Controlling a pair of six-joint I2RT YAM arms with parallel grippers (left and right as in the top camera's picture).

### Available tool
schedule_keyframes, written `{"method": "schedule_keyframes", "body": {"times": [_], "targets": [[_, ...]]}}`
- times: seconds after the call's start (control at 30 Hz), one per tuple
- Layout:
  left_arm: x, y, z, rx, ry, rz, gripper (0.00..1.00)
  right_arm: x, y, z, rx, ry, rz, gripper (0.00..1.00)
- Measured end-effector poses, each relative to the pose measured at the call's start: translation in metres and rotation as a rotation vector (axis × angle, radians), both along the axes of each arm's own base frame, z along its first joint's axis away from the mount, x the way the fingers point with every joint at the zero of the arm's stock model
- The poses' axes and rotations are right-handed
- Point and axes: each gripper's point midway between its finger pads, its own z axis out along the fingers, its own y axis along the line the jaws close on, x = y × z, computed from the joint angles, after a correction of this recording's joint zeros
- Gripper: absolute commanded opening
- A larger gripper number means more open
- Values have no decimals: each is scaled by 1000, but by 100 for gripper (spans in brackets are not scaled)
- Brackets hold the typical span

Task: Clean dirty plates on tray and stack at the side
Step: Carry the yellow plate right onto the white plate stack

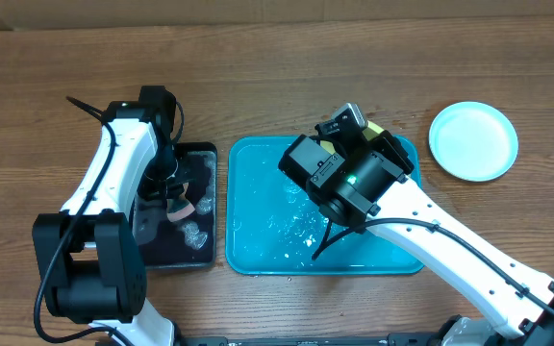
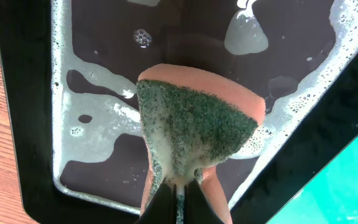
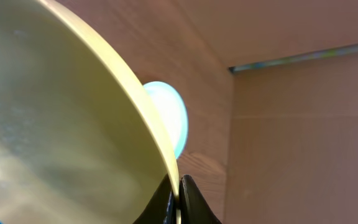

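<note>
My right gripper (image 3: 178,208) is shut on the rim of a yellow-green plate (image 3: 61,118), which is tilted on edge and fills the left of the right wrist view. From overhead that plate (image 1: 374,129) is mostly hidden under the right gripper (image 1: 368,139), above the far side of the wet turquoise tray (image 1: 258,240). A light blue plate (image 1: 473,141) lies flat on the table to the right of the tray, and the right wrist view shows this blue plate (image 3: 169,115) beyond the held one. My left gripper (image 2: 178,208) is shut on a pink sponge (image 2: 194,118) with a foamy green scouring face.
The left gripper (image 1: 174,197) holds the sponge (image 1: 179,208) over a small black tray (image 1: 207,258) with soapy water, left of the turquoise tray. Foam patches (image 2: 92,134) lie on its bottom. Cardboard walls (image 3: 291,155) stand behind the table.
</note>
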Motion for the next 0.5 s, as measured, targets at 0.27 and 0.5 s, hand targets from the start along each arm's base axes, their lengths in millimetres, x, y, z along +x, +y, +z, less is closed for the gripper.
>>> {"method": "schedule_keyframes", "body": {"times": [0.27,0.5], "targets": [[-1,0,0,-1,2,-3,4,9,17,-19,244,-5,-46,4],[-1,0,0,-1,3,-3,4,21,24,-87,773,127,-294,4]]}}
